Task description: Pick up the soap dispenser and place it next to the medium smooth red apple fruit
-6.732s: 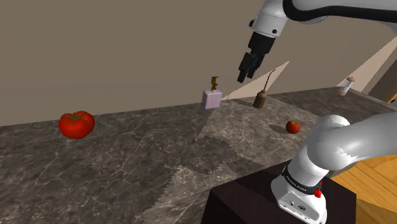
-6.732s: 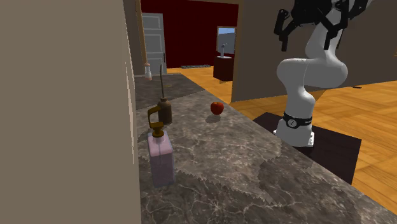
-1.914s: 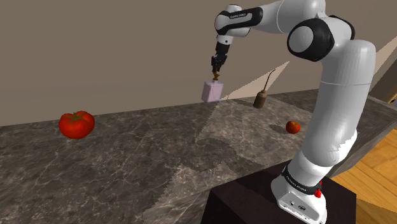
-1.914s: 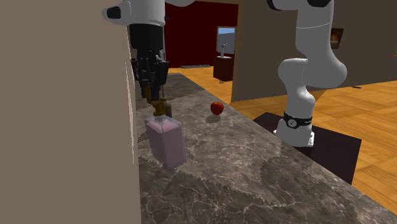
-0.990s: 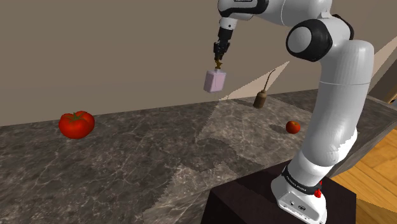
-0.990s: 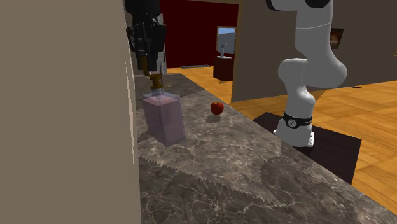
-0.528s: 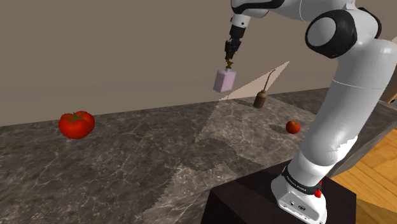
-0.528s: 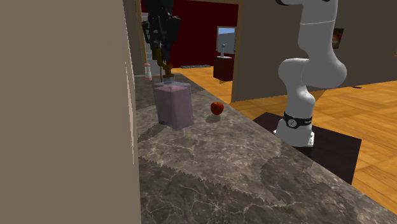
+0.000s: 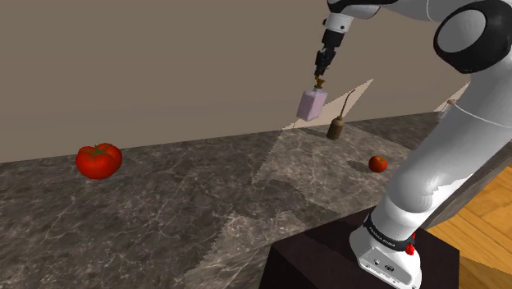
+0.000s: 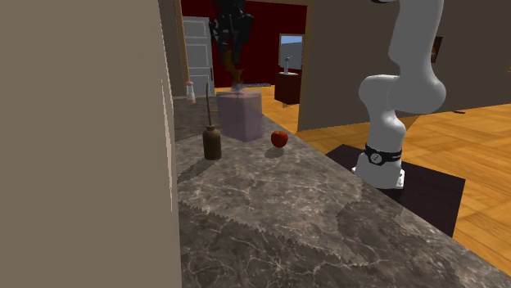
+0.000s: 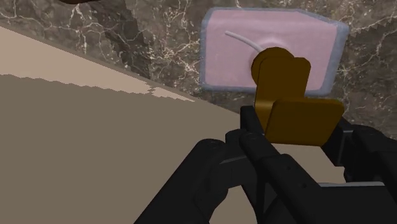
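Observation:
The soap dispenser point(image 9: 312, 104), a pale pink square bottle with a brown pump top, hangs in the air above the dark marble counter point(image 9: 189, 197). My gripper point(image 9: 321, 72) is shut on its pump head point(image 11: 289, 105), and the bottle body point(image 11: 235, 57) dangles below the fingers. In the second exterior view the dispenser point(image 10: 239, 116) hangs under the gripper point(image 10: 232, 72), above and to the left of the small red apple point(image 10: 279, 138). The apple point(image 9: 377, 163) rests on the counter near the shoulder view's right, below and to the right of the bottle.
A brown oil can with a long spout point(image 9: 336, 127) stands by the wall just beyond the hanging bottle. A large red tomato point(image 9: 98, 159) lies far to the shoulder view's left. A small shaker point(image 9: 445, 110) stands at the counter's far right end. The beige wall runs along the counter's back.
My gripper has carried the dispenser to the shoulder view's right, from above the counter's middle toward the oil can and apple. The grip has stayed shut.

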You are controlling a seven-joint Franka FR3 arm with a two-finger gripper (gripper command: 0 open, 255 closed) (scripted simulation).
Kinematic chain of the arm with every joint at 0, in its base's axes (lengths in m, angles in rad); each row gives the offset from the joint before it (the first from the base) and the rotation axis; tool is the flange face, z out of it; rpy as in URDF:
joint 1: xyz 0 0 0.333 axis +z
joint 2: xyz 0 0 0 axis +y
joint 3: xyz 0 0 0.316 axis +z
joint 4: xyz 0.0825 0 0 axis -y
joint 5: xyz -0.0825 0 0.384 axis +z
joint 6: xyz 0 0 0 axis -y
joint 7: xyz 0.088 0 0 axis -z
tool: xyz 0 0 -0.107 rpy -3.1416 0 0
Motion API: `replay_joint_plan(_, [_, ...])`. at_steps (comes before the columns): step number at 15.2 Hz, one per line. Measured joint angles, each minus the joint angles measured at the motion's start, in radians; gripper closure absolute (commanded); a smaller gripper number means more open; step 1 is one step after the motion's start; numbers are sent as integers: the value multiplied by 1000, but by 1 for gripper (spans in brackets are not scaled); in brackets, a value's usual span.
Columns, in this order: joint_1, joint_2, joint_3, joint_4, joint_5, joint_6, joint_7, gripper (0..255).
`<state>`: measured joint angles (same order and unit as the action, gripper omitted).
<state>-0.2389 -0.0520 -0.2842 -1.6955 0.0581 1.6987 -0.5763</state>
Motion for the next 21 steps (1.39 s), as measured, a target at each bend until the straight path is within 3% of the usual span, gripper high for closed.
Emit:
replay_joint_plan(9, [-74,-213,-76,-155,-71,-54,-134,255])
replay_joint_plan(21, [-167,-367,-204,-166,-165,-185,-339,255])
